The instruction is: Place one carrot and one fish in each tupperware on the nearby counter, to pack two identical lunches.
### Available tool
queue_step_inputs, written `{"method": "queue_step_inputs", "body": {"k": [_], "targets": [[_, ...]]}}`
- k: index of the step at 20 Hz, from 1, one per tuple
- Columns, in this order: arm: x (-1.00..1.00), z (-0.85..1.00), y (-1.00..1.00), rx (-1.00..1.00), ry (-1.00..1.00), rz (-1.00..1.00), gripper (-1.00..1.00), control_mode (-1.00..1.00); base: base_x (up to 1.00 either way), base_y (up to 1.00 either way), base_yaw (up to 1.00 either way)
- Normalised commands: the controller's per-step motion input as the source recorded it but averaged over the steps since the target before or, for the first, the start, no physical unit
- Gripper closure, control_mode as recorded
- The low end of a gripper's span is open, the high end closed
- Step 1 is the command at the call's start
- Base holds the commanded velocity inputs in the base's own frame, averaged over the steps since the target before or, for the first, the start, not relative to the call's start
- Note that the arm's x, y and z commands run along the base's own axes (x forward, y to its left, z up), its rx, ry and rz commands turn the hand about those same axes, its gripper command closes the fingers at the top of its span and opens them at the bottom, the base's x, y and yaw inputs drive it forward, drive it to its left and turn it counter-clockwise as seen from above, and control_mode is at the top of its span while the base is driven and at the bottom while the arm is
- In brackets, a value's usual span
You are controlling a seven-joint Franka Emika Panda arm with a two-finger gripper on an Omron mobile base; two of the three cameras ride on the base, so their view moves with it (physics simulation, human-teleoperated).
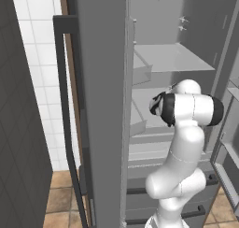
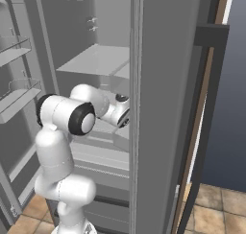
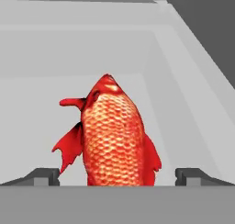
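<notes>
white arm (image 1: 184, 143) reaching into open fridge (image 1: 105, 105) (grey shelves), tiled floor (image 1: 60, 199)

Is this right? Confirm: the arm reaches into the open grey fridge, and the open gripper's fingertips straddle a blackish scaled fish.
Wrong colour. The hand view shows a bright red scaled fish between the open gripper's fingertips. The rest holds: the arm reaches into the open grey fridge.
</notes>
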Motion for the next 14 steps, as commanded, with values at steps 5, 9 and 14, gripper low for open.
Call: {"method": "queue_step_inputs", "body": {"k": [5, 9, 14], "targets": [[0.29, -0.52, -0.07, 0.0, 0.0, 0.0, -1.0, -1.0, 0.0, 0.0, 0.0], [0.22, -0.64, -0.15, 0.0, 0.02, 0.0, -1.0, -1.0, 0.0, 0.0, 0.0], [0.03, -0.88, -0.04, 0.0, 0.12, 0.0, 1.0, -1.0, 0.0, 0.0, 0.0]]}}
